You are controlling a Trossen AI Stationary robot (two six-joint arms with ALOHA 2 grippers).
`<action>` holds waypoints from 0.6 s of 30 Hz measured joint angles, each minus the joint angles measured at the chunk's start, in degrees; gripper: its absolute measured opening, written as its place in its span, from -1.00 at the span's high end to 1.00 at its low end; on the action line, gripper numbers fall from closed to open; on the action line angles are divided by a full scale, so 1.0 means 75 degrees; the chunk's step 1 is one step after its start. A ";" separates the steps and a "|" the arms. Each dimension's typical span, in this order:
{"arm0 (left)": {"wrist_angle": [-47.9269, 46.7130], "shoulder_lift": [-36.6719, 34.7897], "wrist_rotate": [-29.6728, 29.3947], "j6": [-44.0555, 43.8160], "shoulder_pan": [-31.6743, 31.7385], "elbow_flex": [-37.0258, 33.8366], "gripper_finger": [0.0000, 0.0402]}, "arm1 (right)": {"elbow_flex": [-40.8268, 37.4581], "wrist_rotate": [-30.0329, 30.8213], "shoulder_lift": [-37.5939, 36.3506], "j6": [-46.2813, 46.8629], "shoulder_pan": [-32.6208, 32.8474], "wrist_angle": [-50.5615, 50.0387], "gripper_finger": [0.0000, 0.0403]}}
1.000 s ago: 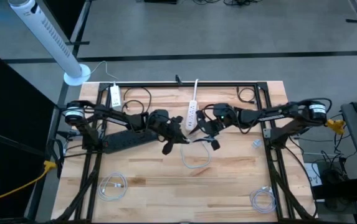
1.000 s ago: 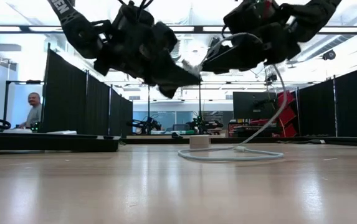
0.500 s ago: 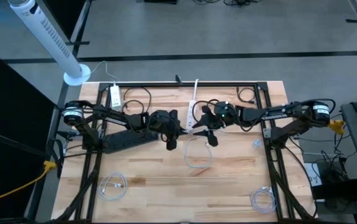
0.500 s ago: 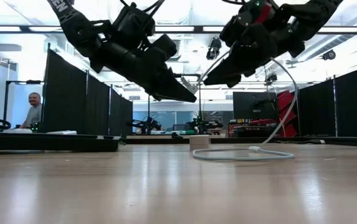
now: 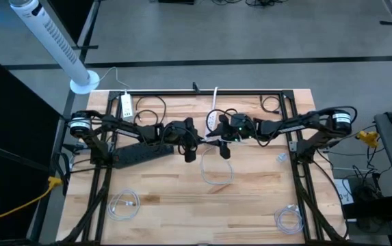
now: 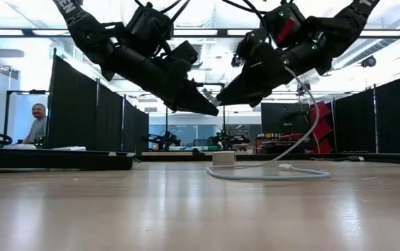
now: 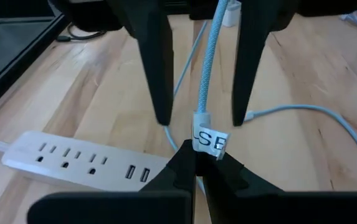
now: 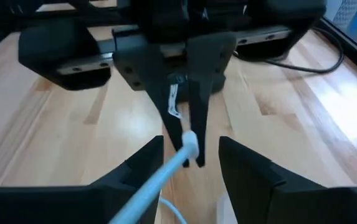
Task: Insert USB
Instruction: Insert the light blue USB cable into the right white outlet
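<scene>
A pale blue-white USB cable has its labelled plug point(image 7: 208, 140) lifted above the table, with my left gripper point(image 7: 202, 163) shut on it near the table's middle point(image 5: 197, 142). From the plug the cable point(image 7: 210, 56) runs between the two fingers of my right gripper point(image 8: 187, 163), which stands open, facing the left one point(image 5: 217, 143). I cannot tell whether those fingers touch the cable. The cable's loop point(image 5: 216, 174) lies on the table. A white power strip point(image 7: 72, 165) with USB ports lies flat just below the plug. My left gripper pinches the USB plug at its labelled end point(image 7: 210, 144) between its two fingertips. The fingers slant down toward the table's right side point(image 6: 198, 106). The plug is lifted clear of the table, and the cable leads away from it toward my right gripper.
A black power strip point(image 5: 141, 154) lies at the left and another white strip point(image 5: 126, 106) at the far left. Coiled cables lie near the front left point(image 5: 122, 203) and front right point(image 5: 288, 219). A person point(image 6: 38, 122) shows in the room behind.
Both grippers have gone toward the table's far edge and the white power strip, and my right gripper has drawn closer to my left one. The cable's raised part has moved with them, while its loop stays on the table.
</scene>
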 joint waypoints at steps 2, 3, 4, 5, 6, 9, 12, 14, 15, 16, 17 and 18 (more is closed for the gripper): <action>0.0000 0.0000 0.0001 -0.0009 0.0000 0.0000 0.99 | 0.0000 0.0007 0.0063 -0.0003 -0.0003 0.0056 0.38; 0.0004 0.0000 0.0001 -0.0009 0.0000 0.0000 0.99 | 0.0000 0.0007 0.0107 -0.0003 -0.0003 0.0105 0.40; 0.0018 0.0000 0.0001 -0.0009 0.0000 0.0000 0.99 | 0.0000 0.0007 0.0149 -0.0003 -0.0003 0.0187 0.43; 0.0026 0.0000 0.0001 -0.0009 0.0000 0.0000 0.99 | 0.0000 0.0007 0.0195 -0.0003 -0.0002 0.0205 0.46; 0.0023 0.0000 0.0004 -0.0009 0.0000 0.0000 0.99 | 0.0000 0.0003 0.0247 0.0015 -0.0003 0.0281 0.50; 0.0022 0.0000 0.0004 -0.0017 0.0000 0.0000 0.99 | 0.0000 -0.0007 0.0294 0.0076 0.0000 0.0378 0.67; -0.0031 0.0000 0.0012 -0.0077 0.0003 0.0000 0.98 | 0.0000 -0.0012 0.0294 0.0053 0.0000 0.0363 0.92; -0.0085 0.0000 0.0065 -0.0079 0.0000 0.0000 0.94 | 0.0000 -0.0041 0.0274 0.0049 0.0001 0.0350 0.94; -0.0138 -0.0003 0.0090 -0.0076 0.0003 0.0005 0.90 | 0.0000 -0.0037 0.0251 0.0075 0.0002 0.0337 0.94; -0.0228 -0.0005 0.0094 -0.0081 0.0000 0.0008 0.85 | 0.0000 -0.0036 0.0213 0.0071 -0.0001 0.0308 0.94; -0.0340 -0.0006 0.0107 -0.0129 0.0000 0.0009 0.79 | -0.0003 -0.0030 0.0164 0.0033 -0.0012 0.0274 0.94; -0.0496 -0.0006 0.0126 -0.0175 0.0000 0.0008 0.72 | -0.0001 0.0002 0.0110 -0.0004 -0.0018 0.0281 0.94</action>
